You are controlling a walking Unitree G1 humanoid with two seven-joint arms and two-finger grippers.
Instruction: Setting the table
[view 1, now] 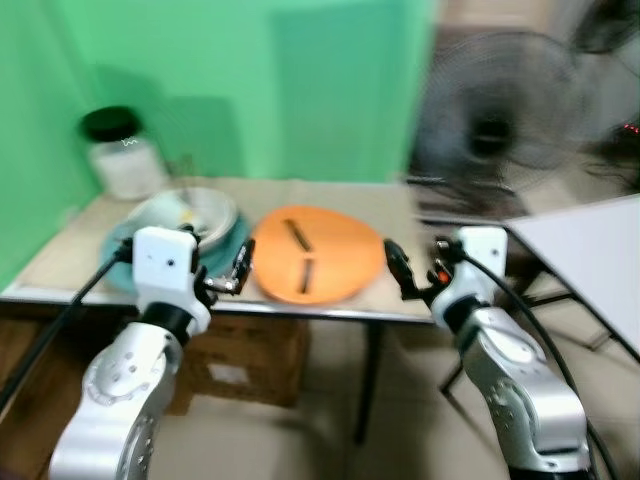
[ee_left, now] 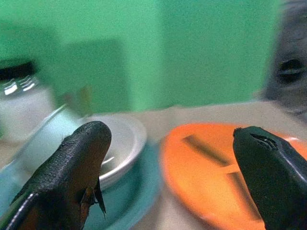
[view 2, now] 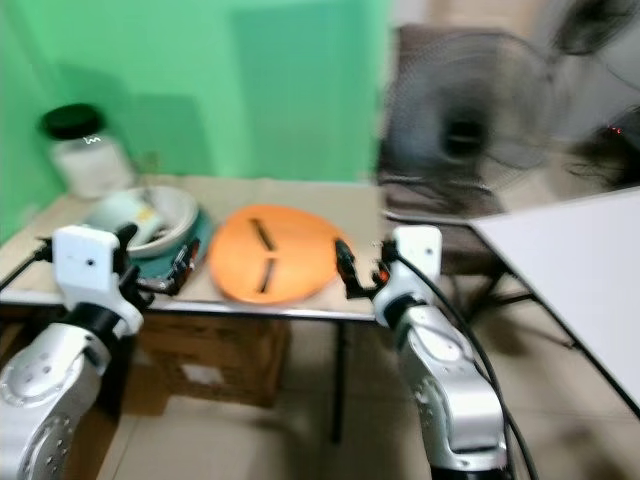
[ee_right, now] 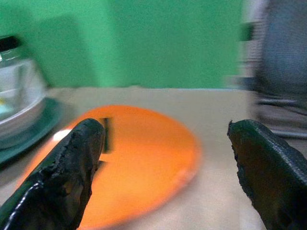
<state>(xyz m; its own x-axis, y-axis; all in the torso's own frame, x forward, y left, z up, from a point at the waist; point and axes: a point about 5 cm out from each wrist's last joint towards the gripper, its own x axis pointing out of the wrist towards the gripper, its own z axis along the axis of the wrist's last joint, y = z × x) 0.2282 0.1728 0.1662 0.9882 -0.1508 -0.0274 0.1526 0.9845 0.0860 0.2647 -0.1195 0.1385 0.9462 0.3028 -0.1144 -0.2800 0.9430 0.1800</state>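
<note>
a blurred view looks down on a beige table [view 1: 330, 195] set against a green wall [view 1: 250, 90]. an orange plate [view 1: 318, 254] lies flat near the front edge of the table, about the middle, with two dark narrow pieces [view 1: 300, 250] lying on it; they are too blurred to identify. just to the robot's left of the plate, a white bowl [view 1: 190, 212] sits on a teal plate [view 1: 225, 248], with something pale inside that cannot be made out. farther back on the left stands a clear jar with a black lid [view 1: 122, 152].

the left gripper [view 1: 238, 268] is raised at the table's front edge, near the teal plate, its two black fingers [ee_left: 72, 167] spread wide apart and holding nothing. the right gripper [view 1: 405, 272] is just beside the right edge of the orange plate, fingers [ee_right: 67, 167] likewise wide apart and empty.

a dark standing fan [view 1: 495, 120] is behind the table on the right, and a white tabletop [view 1: 590, 245] is at the far right.
</note>
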